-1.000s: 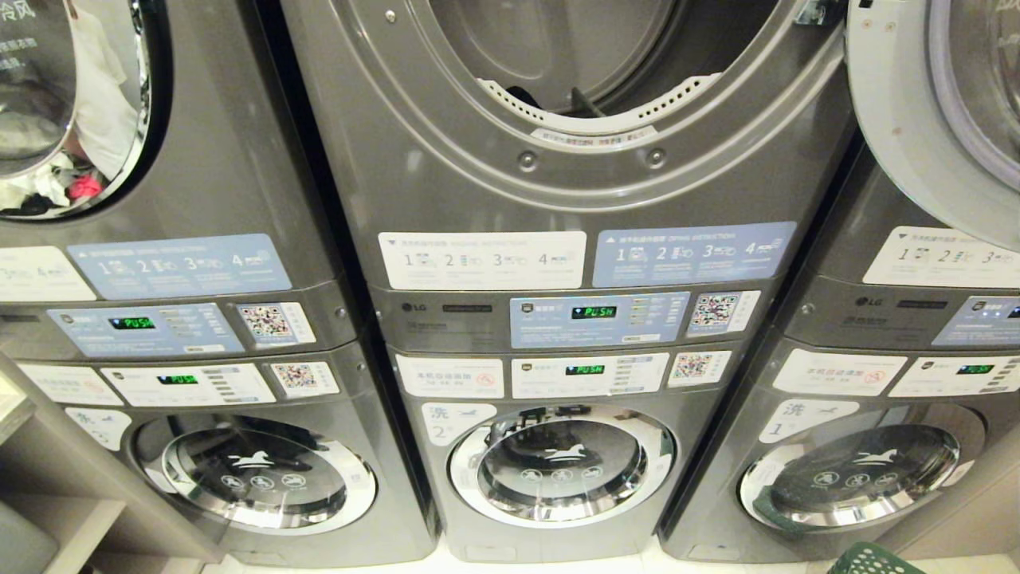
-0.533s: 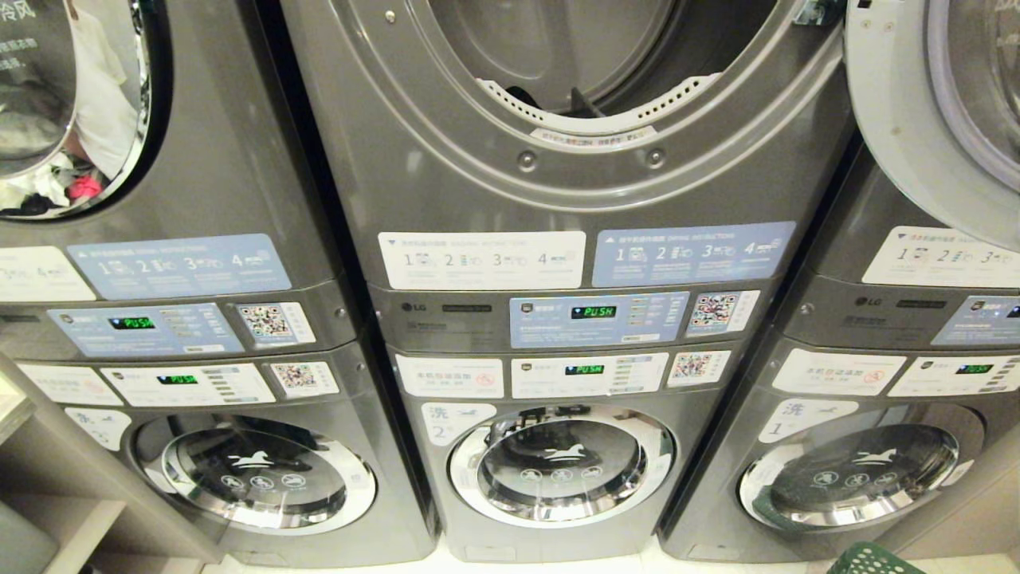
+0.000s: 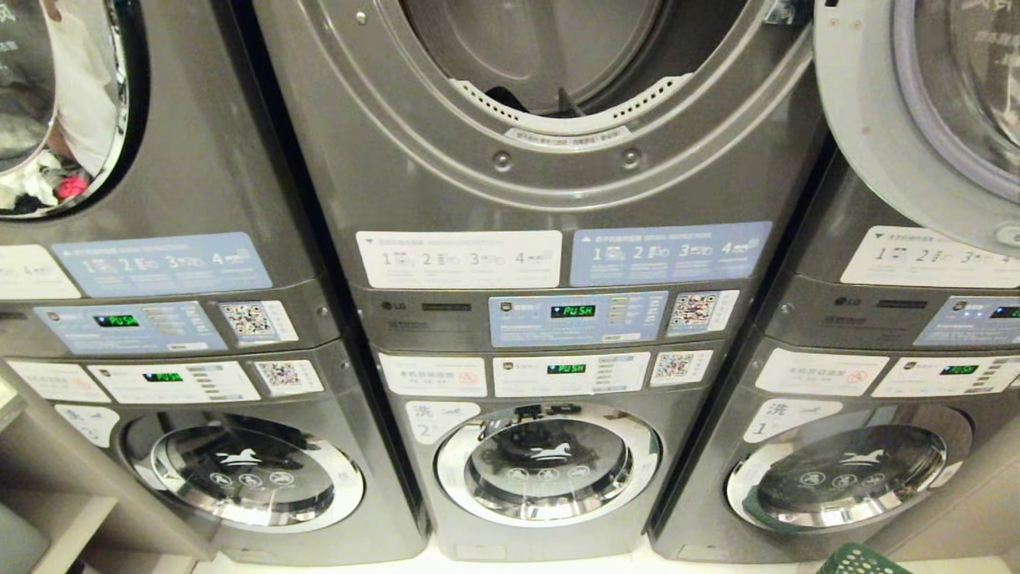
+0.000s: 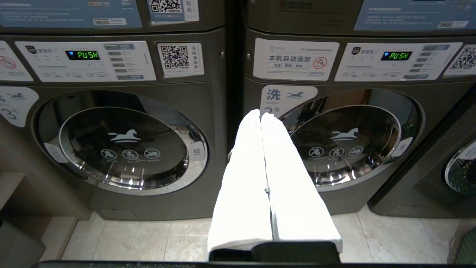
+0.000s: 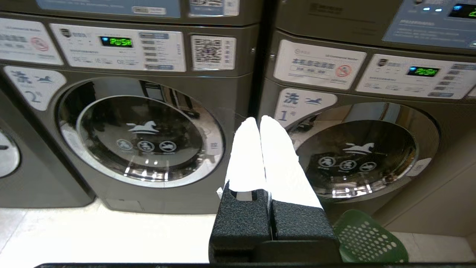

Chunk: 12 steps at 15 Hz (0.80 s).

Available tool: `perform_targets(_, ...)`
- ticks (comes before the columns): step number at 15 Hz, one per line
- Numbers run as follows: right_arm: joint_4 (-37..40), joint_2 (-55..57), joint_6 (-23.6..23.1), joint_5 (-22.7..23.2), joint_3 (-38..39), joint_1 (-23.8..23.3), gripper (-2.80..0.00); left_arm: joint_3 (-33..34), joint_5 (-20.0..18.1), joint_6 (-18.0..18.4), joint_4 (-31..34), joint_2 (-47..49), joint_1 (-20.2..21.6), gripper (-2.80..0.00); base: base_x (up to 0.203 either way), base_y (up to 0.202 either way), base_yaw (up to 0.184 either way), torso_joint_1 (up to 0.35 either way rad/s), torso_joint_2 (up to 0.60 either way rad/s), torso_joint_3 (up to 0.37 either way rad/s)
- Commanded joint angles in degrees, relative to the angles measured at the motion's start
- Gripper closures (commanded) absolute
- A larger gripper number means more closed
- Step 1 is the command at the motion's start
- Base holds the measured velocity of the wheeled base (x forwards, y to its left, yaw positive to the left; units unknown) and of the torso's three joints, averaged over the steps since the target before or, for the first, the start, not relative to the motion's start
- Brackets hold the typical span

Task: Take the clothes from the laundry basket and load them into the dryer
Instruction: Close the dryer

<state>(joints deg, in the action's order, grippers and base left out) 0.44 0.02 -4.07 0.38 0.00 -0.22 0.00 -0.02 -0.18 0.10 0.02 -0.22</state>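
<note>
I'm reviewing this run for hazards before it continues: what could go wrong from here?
1. The open grey round door of the dryer hangs out on the right side; an arm rising toward the drum could strike it.
2. Dark fabric lies low at the drum's mouth near the white perforated rim; it might slip out or get caught when the door closes.
3. The dark green perforated plastic laundry basket sits on the floor beside the shut right claw, probably easy to bump.

Dryer (image 3: 446, 183) glossy grey metal; laundry basket (image 5: 366, 238) perforated plastic.
</note>
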Motion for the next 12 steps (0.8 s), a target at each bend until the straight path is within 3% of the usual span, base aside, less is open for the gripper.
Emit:
perform_targets(1,0.0,0.0,-0.1,0.1,0.0,0.0,0.00,0.0,0.0,0.0,0.0,0.0,0.0,0.00,0.000,-0.196,0.002,-0.002,0.00,0.007)
perform_targets(12,0.0,0.0,-0.1,0.1,0.0,0.0,0.00,0.0,0.0,-0.1,0.0,0.0,0.0,0.00,0.000,-0.195,0.001,0.002,0.01,0.004)
